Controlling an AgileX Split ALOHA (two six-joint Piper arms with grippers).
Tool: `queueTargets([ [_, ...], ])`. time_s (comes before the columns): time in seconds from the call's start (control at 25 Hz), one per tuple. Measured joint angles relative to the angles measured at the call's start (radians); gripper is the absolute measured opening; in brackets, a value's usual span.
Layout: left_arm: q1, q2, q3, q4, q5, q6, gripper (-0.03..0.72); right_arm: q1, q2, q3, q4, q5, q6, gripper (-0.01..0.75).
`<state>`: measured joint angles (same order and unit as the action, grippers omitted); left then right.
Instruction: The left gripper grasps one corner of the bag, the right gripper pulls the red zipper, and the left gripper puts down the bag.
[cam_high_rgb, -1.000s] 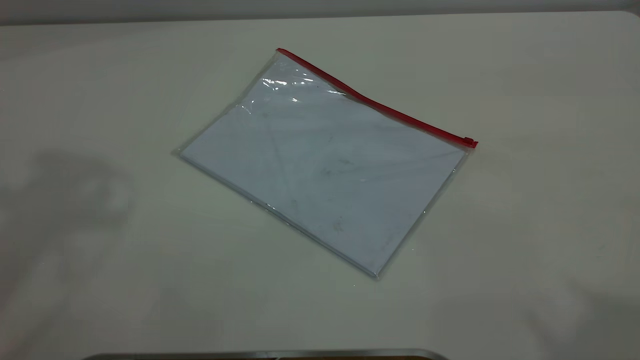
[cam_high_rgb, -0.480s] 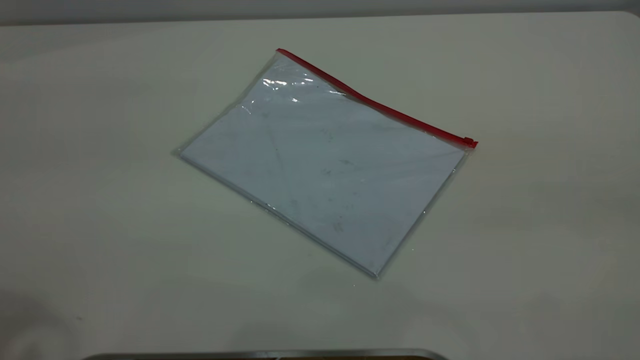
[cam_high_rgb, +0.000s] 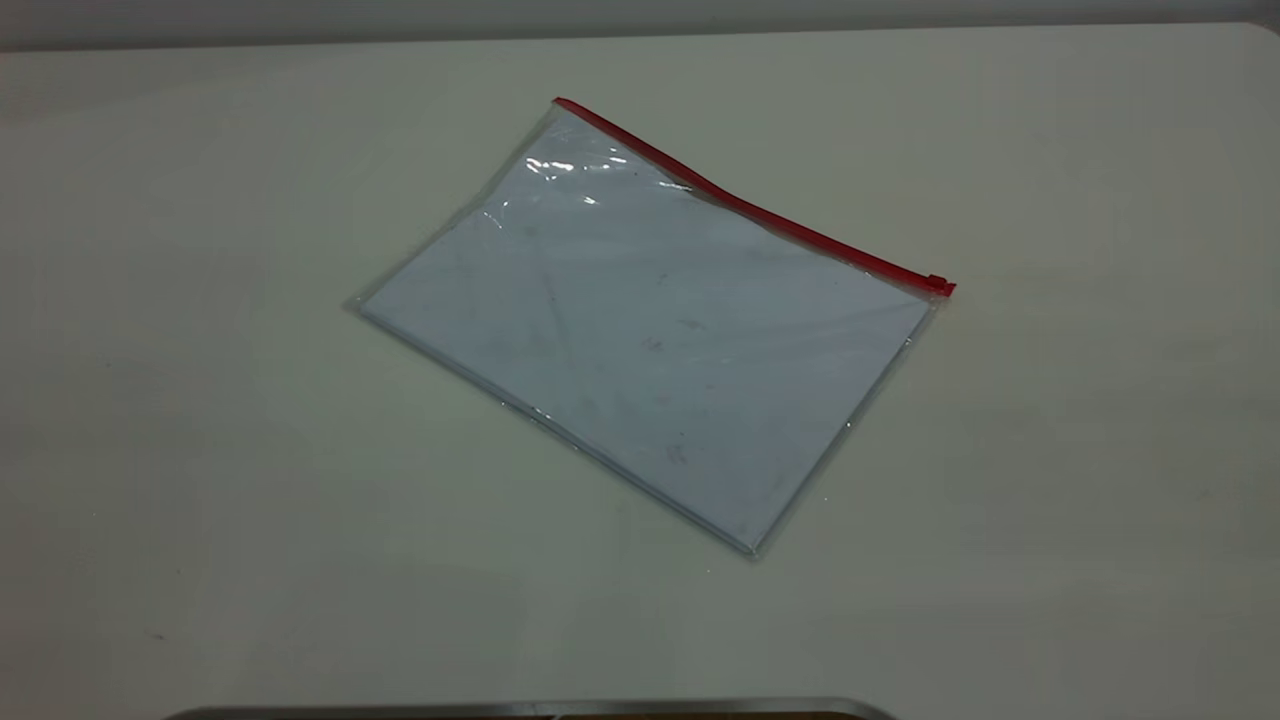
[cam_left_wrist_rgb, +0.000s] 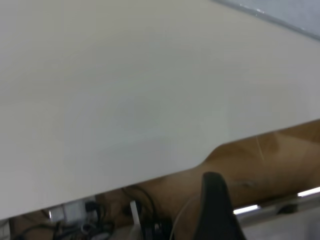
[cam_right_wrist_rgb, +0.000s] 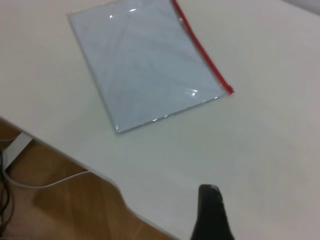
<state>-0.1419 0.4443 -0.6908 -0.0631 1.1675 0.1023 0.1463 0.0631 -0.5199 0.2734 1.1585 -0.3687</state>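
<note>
The bag (cam_high_rgb: 650, 330) lies flat on the table, a clear pouch with white sheets inside. The red zipper (cam_high_rgb: 760, 215) runs along its far long edge, with the slider tab (cam_high_rgb: 938, 284) at the right end, at the bag's corner (cam_high_rgb: 925, 298). Neither gripper shows in the exterior view. The left gripper (cam_left_wrist_rgb: 216, 210) hangs over the table's edge, far from the bag, of which only a sliver (cam_left_wrist_rgb: 295, 15) shows. The right gripper (cam_right_wrist_rgb: 211, 212) is above the table, well away from the bag (cam_right_wrist_rgb: 145, 65) and its zipper (cam_right_wrist_rgb: 202, 52).
The pale table (cam_high_rgb: 200, 450) spreads all round the bag. Its edge (cam_left_wrist_rgb: 150, 175) shows in the left wrist view, with brown floor and cables below. The right wrist view shows the table edge (cam_right_wrist_rgb: 75, 160) and a white cable on the floor.
The dark shadows at the table's left and lower right have faded out of the exterior view. The bag has not moved.
</note>
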Motion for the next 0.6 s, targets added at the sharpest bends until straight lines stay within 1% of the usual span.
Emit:
queueTargets([
  [0.24,0.0,-0.108,0.062,-0.017,0.0,0.007,0.584,0.0,-0.077,0.019,-0.047,-0.007,0.023,0.575],
  [0.6,0.0,-0.174,0.191,-0.018,-0.023,0.008,0.584,0.0,-0.08,0.037,-0.052,-0.009,0.034,0.575],
])
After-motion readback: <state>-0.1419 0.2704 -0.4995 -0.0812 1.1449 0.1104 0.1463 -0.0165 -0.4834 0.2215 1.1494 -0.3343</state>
